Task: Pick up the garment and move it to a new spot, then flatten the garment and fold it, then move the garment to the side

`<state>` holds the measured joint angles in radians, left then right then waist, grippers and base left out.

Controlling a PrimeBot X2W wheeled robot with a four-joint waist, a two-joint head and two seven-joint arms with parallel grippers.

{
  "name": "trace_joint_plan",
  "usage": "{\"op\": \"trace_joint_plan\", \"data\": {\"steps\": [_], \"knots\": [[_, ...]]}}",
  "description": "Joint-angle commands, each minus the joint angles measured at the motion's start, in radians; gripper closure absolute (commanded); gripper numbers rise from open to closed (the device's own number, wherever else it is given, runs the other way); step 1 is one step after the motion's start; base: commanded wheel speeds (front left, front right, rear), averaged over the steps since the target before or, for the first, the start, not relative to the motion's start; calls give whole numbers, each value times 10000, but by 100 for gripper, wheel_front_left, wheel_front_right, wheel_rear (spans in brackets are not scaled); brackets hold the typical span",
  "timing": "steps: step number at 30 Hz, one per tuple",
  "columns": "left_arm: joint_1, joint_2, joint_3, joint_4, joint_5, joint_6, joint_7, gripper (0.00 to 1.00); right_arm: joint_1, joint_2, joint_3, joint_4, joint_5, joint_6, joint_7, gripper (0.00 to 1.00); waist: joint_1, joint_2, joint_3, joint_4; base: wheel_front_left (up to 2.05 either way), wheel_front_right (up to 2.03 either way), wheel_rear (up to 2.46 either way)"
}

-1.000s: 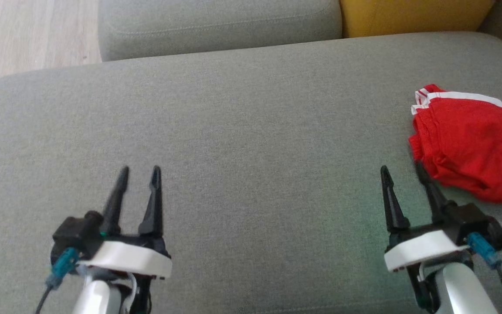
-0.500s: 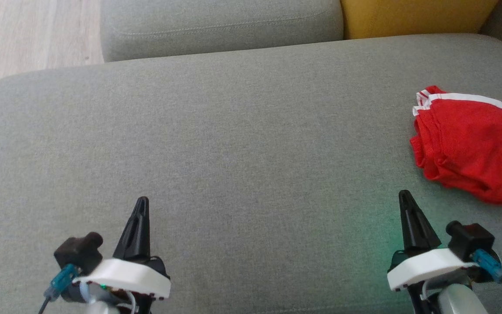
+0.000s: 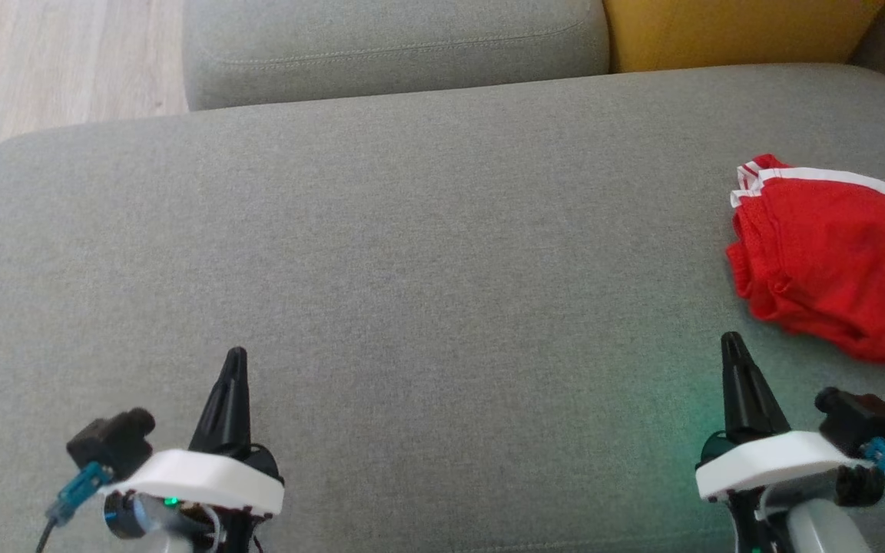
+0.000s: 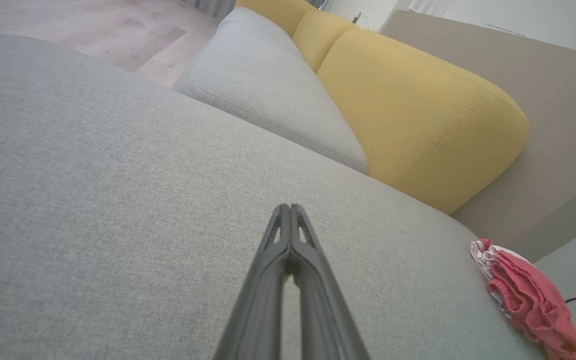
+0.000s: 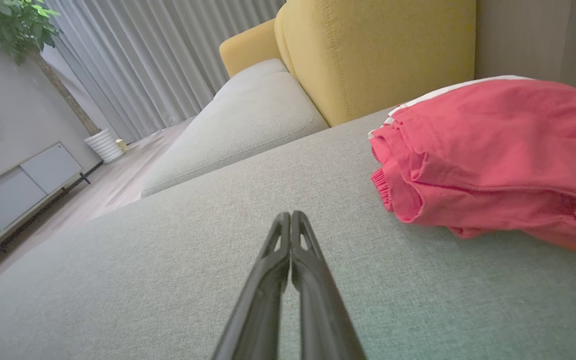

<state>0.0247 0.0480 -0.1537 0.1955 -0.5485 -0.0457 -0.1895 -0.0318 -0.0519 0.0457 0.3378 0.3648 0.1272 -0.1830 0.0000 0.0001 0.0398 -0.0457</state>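
Note:
The garment (image 3: 834, 261) is red with white trim and lies folded in a bundle at the right edge of the grey sofa seat (image 3: 427, 253). It lies at the far right in the left wrist view (image 4: 528, 300) and fills the right side of the right wrist view (image 5: 493, 160). My right gripper (image 3: 731, 342) is shut and empty, a short way in front of and left of the garment. My left gripper (image 3: 236, 356) is shut and empty too, low at the left over bare seat. Both pairs of fingers press together in the wrist views (image 4: 289, 210) (image 5: 290, 216).
A second grey cushion (image 3: 389, 46) lies behind the seat, with a yellow back cushion (image 3: 734, 31) to its right. Wooden floor (image 3: 43, 61) shows beyond the seat's left end. A white cabinet (image 5: 23, 185), a potted plant (image 5: 13, 25) and curtains stand farther off.
Both grippers have gone from open to shut and drawn back toward me. The right one has left the garment's front edge. The garment lies as it did.

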Motion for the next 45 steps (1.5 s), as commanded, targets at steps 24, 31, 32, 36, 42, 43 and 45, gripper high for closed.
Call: {"op": "trace_joint_plan", "data": {"steps": [24, 31, 32, 36, 42, 43, 45], "knots": [[-699, 188, 619, -132, -2777, -274, 636, 100, -528, -183, -277, -502, 3246, 14, 639, 100, 0, -1, -88, 111, 0, 0, 0], [-753, 203, 768, -77, -3539, -328, 824, 100, -546, -193, -359, -544, 4133, 16, 823, 100, 0, -1, -114, 143, 0, 0, 0], [-761, 205, 789, -69, -3647, -335, 851, 100, -549, -194, -372, -550, 4259, 16, 849, 100, 0, -1, -117, 148, 0, 0, 0], [-792, 212, 876, -37, -4081, -366, 960, 100, -559, -199, -421, -574, 4764, 17, 956, 100, 0, -1, -132, 166, 0, 0, 0], [-839, 221, 1009, 11, -4726, -412, 1126, 100, -575, -203, -497, -610, 5516, 19, 1117, 100, 0, -1, -154, 193, 0, 0, 0], [-847, 222, 1031, 19, -4833, -419, 1153, 100, -578, -204, -510, -616, 5642, 19, 1144, 100, 0, -1, -158, 198, 0, 0, 0], [-863, 224, 1077, 35, -5049, -434, 1209, 100, -583, -205, -536, -628, 5893, 20, 1199, 100, 0, -1, -165, 207, 0, 0, 0]]}}
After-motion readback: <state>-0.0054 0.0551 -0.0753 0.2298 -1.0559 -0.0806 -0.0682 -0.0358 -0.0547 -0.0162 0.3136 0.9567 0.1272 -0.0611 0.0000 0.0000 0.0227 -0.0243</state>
